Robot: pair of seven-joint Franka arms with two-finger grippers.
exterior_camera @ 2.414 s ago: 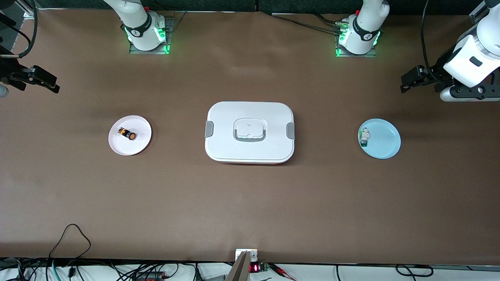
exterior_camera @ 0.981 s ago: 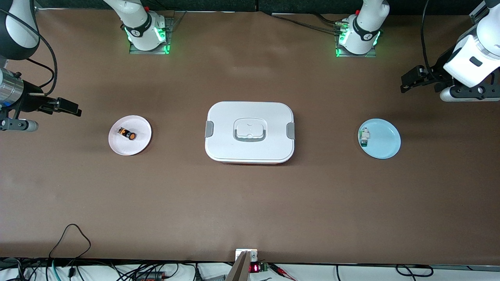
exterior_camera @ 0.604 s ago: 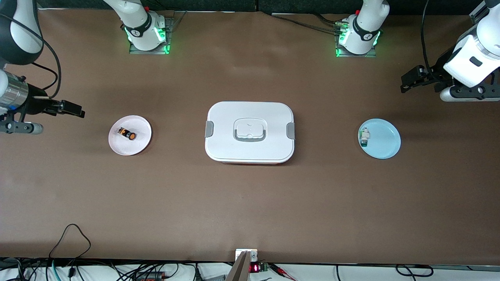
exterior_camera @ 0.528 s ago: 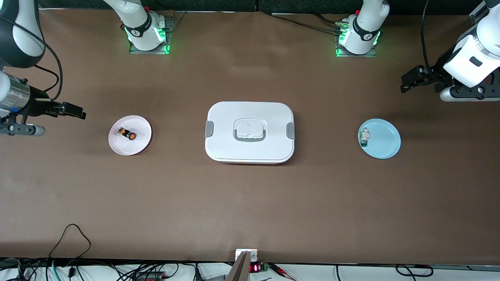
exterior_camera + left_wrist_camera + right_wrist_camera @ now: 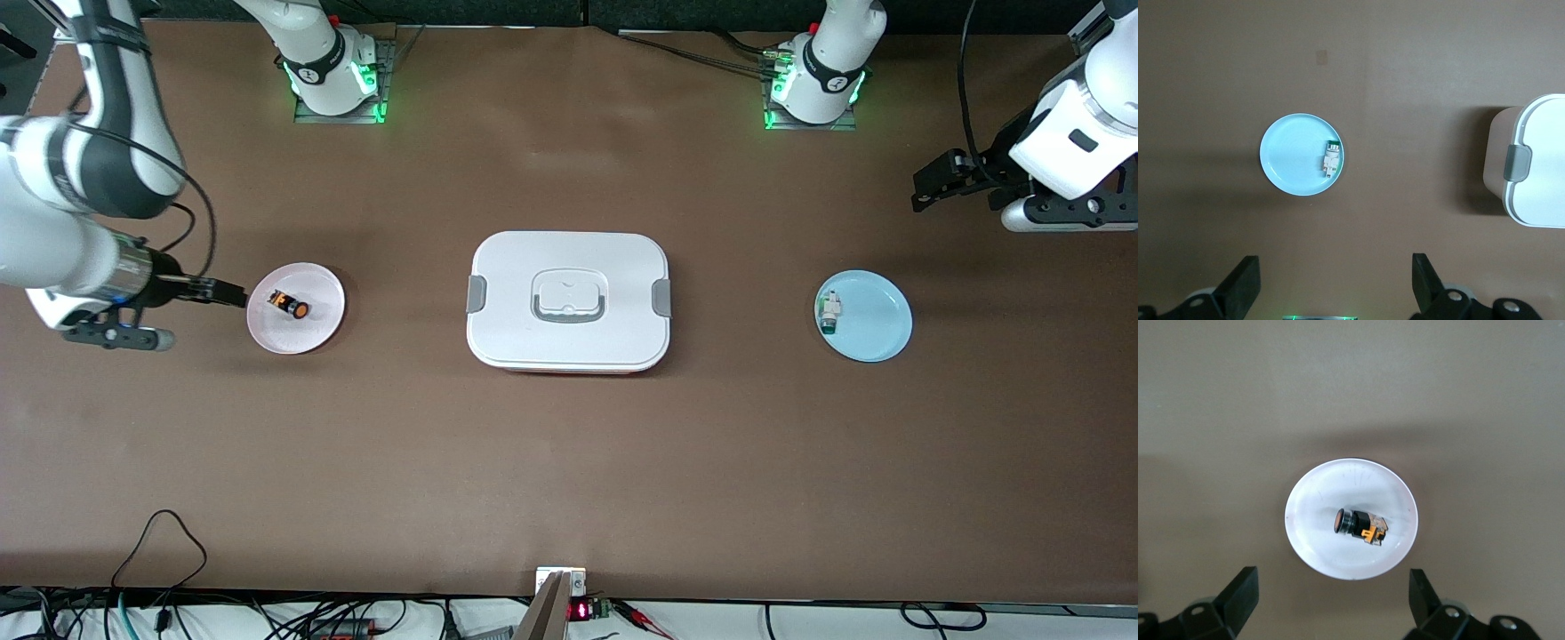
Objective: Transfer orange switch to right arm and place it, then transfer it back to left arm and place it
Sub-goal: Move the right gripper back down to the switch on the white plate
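The orange switch [image 5: 290, 305] [image 5: 1358, 523], black with an orange round end, lies on its side on a pale pink plate [image 5: 313, 336] [image 5: 1338, 565] toward the right arm's end of the table. My right gripper [image 5: 229, 292] [image 5: 1331, 587] hangs open and empty over the table just off that plate's rim. The white box [image 5: 507, 267] [image 5: 1541, 133] with grey latches sits shut at the table's middle. My left gripper [image 5: 921, 190] [image 5: 1336, 273] waits open and empty, high over the left arm's end of the table.
A light blue plate [image 5: 880, 333] [image 5: 1288, 170] toward the left arm's end carries a small white-and-green component [image 5: 829, 313] [image 5: 1331, 159]. Both arm bases [image 5: 333, 80] stand along the table's farthest edge. Cables [image 5: 160, 533] and a small device [image 5: 560, 582] lie at the nearest edge.
My right arm has swung in from the table's end and come down toward the pink plate, its gripper now at the plate's rim. The left arm has not moved.
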